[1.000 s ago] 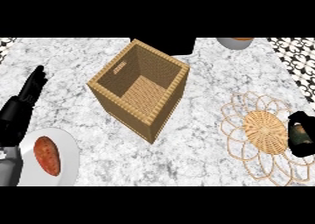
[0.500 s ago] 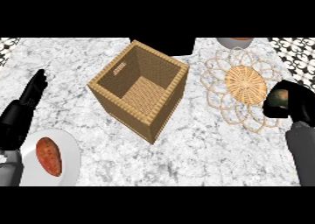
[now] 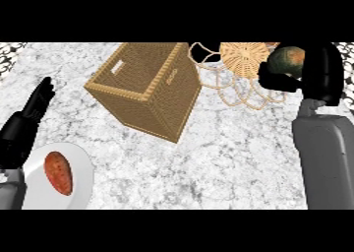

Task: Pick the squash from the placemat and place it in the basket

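- Closest in, lower left: a white plate (image 3: pixel 79 186) with some reddish-brown food (image 3: pixel 58 172) on it. The left hand (image 3: pixel 24 130) rests beside it, fingers straight, holding nothing.
- Middle: the basket (image 3: pixel 154 96), no squash in it yet.
- Far right: the right hand (image 3: pixel 324 66) has its fingers curled round the squash (image 3: pixel 289 56), just by the placemat (image 3: pixel 242 58). I'd say the pick's done, so carry and drop are left.
- It all sits on a grey-white marble counter (image 3: pixel 231 147).

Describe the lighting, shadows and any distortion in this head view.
Head view: light falls evenly on the marble counter, with no glare; no clear cast shadow shows beside the basket or plate; the steep angle skews the basket, tapering it toward its base; the placemat is cut by the upper edge; the right hand round the squash reads plain black.
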